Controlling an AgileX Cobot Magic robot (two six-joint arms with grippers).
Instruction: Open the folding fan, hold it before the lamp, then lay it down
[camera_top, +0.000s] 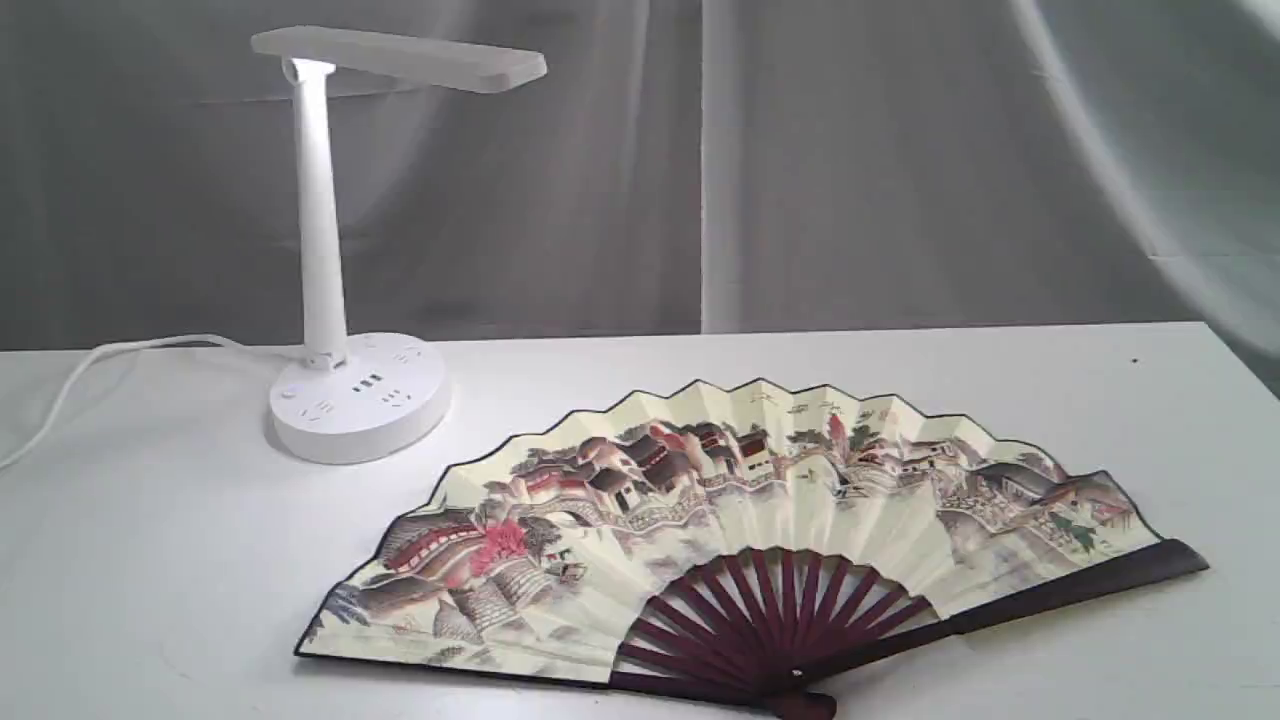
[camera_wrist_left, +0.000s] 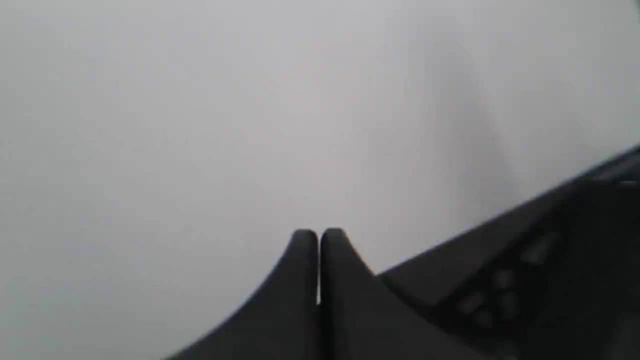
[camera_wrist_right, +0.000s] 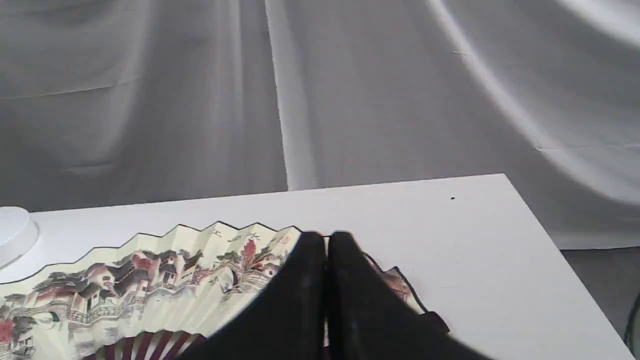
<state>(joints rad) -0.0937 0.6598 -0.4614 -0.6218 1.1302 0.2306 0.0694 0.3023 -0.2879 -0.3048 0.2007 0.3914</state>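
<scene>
The folding fan (camera_top: 740, 530) lies spread fully open and flat on the white table (camera_top: 150, 560), painted leaf up, maroon ribs meeting at the pivot near the front edge. It also shows in the right wrist view, folding fan (camera_wrist_right: 150, 280). The white lamp (camera_top: 330, 250) stands upright at the back left, behind the fan's left end, its base (camera_wrist_right: 15, 230) just in the right wrist view. My right gripper (camera_wrist_right: 327, 237) is shut and empty, raised above and nearer than the fan's right part. My left gripper (camera_wrist_left: 318, 234) is shut, empty, over a plain pale surface. Neither arm appears in the exterior view.
The lamp's white cord (camera_top: 90, 375) trails off the table's left side. A grey curtain (camera_top: 800, 160) hangs behind the table. The table's right edge (camera_wrist_right: 560, 265) drops off near the fan's right guard. A dark angled piece (camera_wrist_left: 550, 260) shows beside the left gripper.
</scene>
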